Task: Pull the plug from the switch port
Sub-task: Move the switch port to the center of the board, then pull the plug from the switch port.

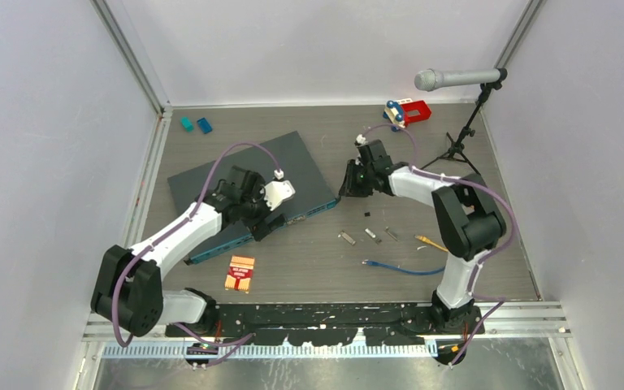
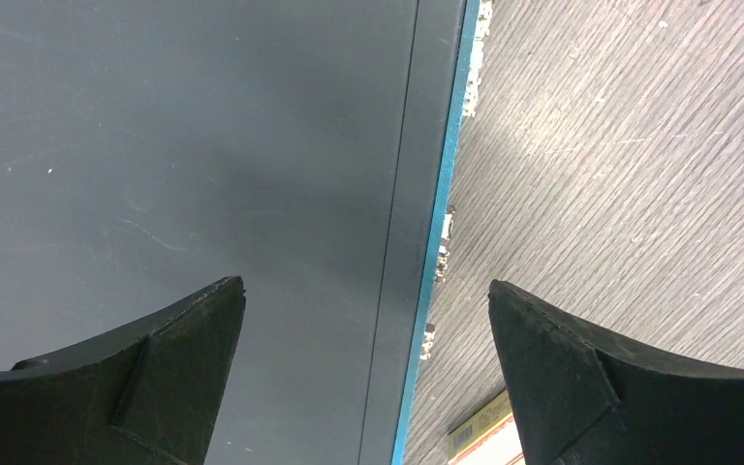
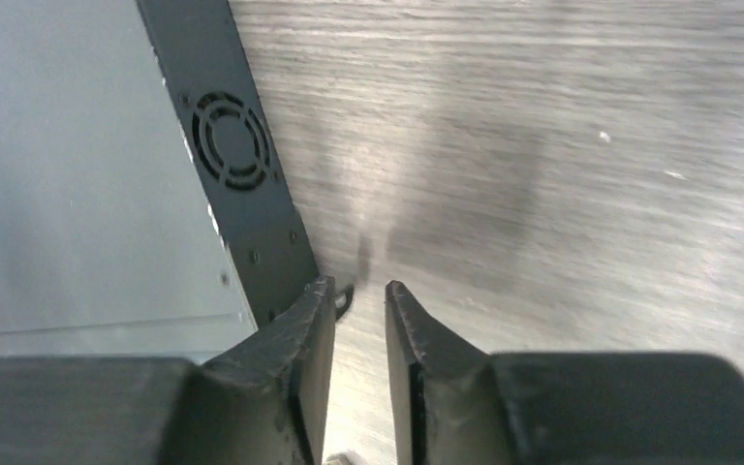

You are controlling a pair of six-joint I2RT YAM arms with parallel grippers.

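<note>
While the left arm (image 1: pixel 175 240) and right arm (image 1: pixel 463 215) crowd the switch (image 1: pixel 296 158), lying aslant left of centre, the overhead view shows one switch, two arms, two blue blocks (image 1: pixel 204 125), four loose connectors (image 1: pixel 347 238), one blue cable (image 1: pixel 390 266) and one yellow cable (image 1: pixel 431 241).

From the left wrist, the left gripper (image 2: pixel 365 288) gapes wide across the teal front edge (image 2: pixel 443 208); I cannot pick out the plug.

From the right wrist, the right gripper (image 3: pixel 358 287) is pinched nearly together, holding nothing visible, beside the vented side wall (image 3: pixel 232 145).

Closing here could clamp casing; a pull might drag the unbraced box.
</note>
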